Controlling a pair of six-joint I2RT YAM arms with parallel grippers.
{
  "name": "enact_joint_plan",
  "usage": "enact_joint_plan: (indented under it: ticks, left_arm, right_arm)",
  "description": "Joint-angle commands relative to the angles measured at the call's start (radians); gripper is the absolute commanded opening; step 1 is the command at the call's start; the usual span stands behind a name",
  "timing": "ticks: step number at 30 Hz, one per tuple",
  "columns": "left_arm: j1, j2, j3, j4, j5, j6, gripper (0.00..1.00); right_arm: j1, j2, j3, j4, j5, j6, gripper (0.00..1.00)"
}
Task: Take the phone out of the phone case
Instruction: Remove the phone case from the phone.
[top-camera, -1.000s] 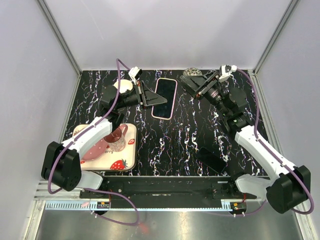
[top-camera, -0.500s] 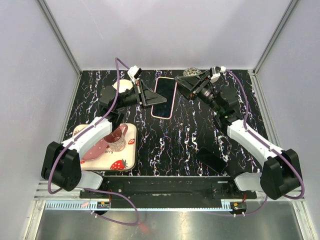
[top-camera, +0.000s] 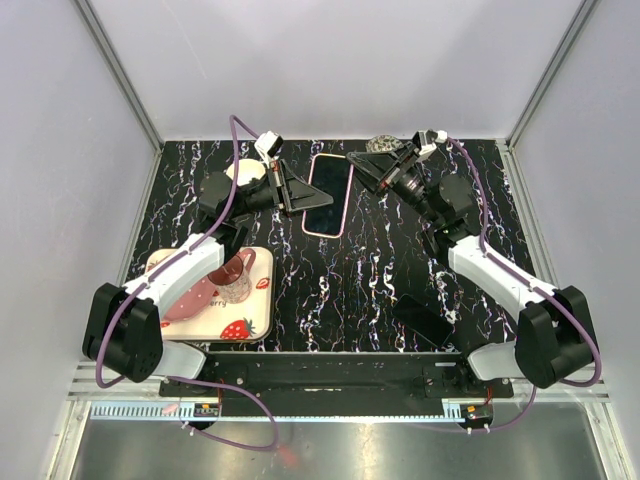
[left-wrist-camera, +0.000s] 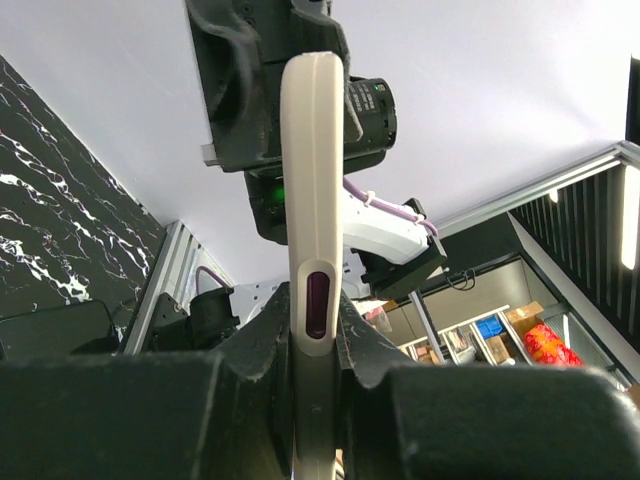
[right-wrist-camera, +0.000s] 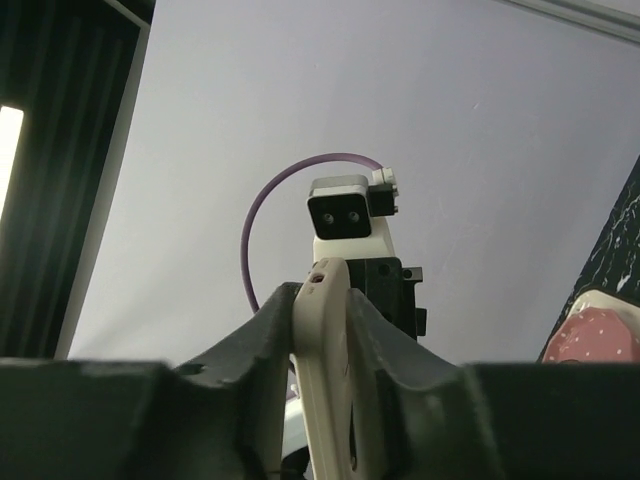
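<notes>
right claw (top-camera: 363, 168) has come leftward onto the phone case (top-camera: 329, 196), at the far middle of the tabletop (top-camera: 370, 270); left claw (top-camera: 292, 190) clamps its opposite edge. left wrist: fingers (left-wrist-camera: 250, 350) pressed on the cream case edge. right wrist: fingers (right-wrist-camera: 262, 340) pinch it too. tray (top-camera: 262, 300) writing unreadable.

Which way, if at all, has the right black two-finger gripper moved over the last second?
Yes. The right gripper moved left, away from the grey corner post, up to the pink-cased phone.
</notes>
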Motion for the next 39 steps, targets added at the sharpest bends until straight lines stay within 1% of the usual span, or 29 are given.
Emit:
enact_joint_plan:
  ticks: [1,2,3,5,6,7,8,9,10,11,12,13,14,15,19,23,26,30,31,32,34,35,36,37,38,39]
  left_arm:
    - [-0.004,-0.027,0.047,0.113,-0.002,0.003,0.0]
    - [-0.004,-0.027,0.045,0.115,-0.002,0.006,0.0]
    - [-0.004,-0.026,0.044,0.118,-0.002,0.008,0.0]
    - [-0.004,-0.021,0.039,0.136,0.004,0.014,0.0]
    - [-0.005,-0.021,0.039,0.152,0.017,0.012,0.0]
    - [-0.004,-0.02,0.036,0.164,0.024,0.011,0.0]
    - [-0.005,-0.02,0.036,0.175,0.031,0.015,0.0]
    - [-0.004,-0.021,0.036,0.178,0.045,0.02,0.0]
    - [-0.005,-0.026,0.034,0.178,0.05,0.026,0.0]
    - [-0.006,-0.03,0.033,0.182,0.053,0.034,0.0]
    - [-0.006,-0.034,0.03,0.192,0.053,0.035,0.0]
    - [-0.006,-0.04,0.025,0.199,0.054,0.037,0.0]
    - [-0.006,-0.044,0.025,0.21,0.054,0.043,0.0]
    - [-0.006,-0.046,0.027,0.215,0.056,0.048,0.0]
    - [-0.006,-0.043,0.034,0.245,0.053,0.049,0.0]
    - [-0.006,-0.03,0.039,0.313,0.059,0.006,0.0]
    - [-0.006,-0.032,0.041,0.324,0.061,0.002,0.0]
    - [-0.006,-0.034,0.053,0.348,0.062,-0.023,0.0]
    - [-0.006,-0.035,0.056,0.363,0.061,-0.038,0.0]
    - [-0.004,-0.037,0.063,0.371,0.056,-0.044,0.0]
    - [-0.004,-0.037,0.073,0.397,0.053,-0.064,0.0]
    - [0.001,-0.037,0.076,0.415,0.051,-0.093,0.0]
    - [0.002,-0.035,0.083,0.432,0.048,-0.109,0.0]
    - [0.008,-0.034,0.085,0.458,0.047,-0.129,0.0]
    - [0.023,-0.031,0.079,0.477,0.039,-0.144,0.0]
    - [0.033,-0.02,0.077,0.504,0.038,-0.167,0.0]
  right_arm:
    - [0.022,0.007,0.015,0.056,-0.008,0.024,0.26]
    - [0.022,0.012,0.014,0.069,-0.002,0.035,0.22]
    - [0.022,0.017,0.007,0.102,-0.002,0.053,0.14]
    - [0.022,0.043,-0.002,0.159,0.007,0.146,0.08]
    - [0.024,0.055,-0.02,0.223,0.015,0.194,0.0]
    - [0.022,0.087,-0.029,0.268,0.019,0.295,0.0]
    - [0.025,0.108,-0.039,0.32,0.039,0.347,0.0]
    - [0.033,0.133,-0.049,0.422,0.05,0.399,0.0]
    - [0.036,0.18,-0.052,0.467,0.059,0.499,0.0]
    - [0.042,0.204,-0.052,0.507,0.085,0.544,0.0]
    - [0.062,0.228,-0.059,0.592,0.108,0.587,0.0]
    - [0.074,0.275,-0.059,0.631,0.131,0.657,0.0]
    - [0.085,0.296,-0.057,0.665,0.174,0.686,0.0]
    - [0.102,0.317,-0.049,0.709,0.191,0.71,0.0]
    - [0.149,0.36,-0.028,0.708,0.22,0.748,0.0]
    - [0.152,0.371,-0.02,0.71,0.24,0.756,0.0]
    - [0.152,0.379,-0.008,0.708,0.237,0.759,0.0]
    - [0.152,0.383,0.004,0.65,0.208,0.73,0.0]
    - [0.152,0.373,0.003,0.623,0.179,0.69,0.0]
    - [0.151,0.365,0.003,0.54,0.161,0.662,0.0]
    - [0.151,0.336,-0.003,0.448,0.128,0.564,0.0]
    - [0.148,0.325,-0.006,0.346,0.081,0.523,0.0]
    - [0.143,0.308,-0.009,0.281,0.058,0.435,0.0]
    - [0.142,0.296,-0.01,0.217,0.024,0.385,0.0]
    - [0.142,0.282,-0.019,0.069,0.019,0.333,0.0]
    - [0.14,0.249,-0.022,-0.013,0.018,0.22,0.0]
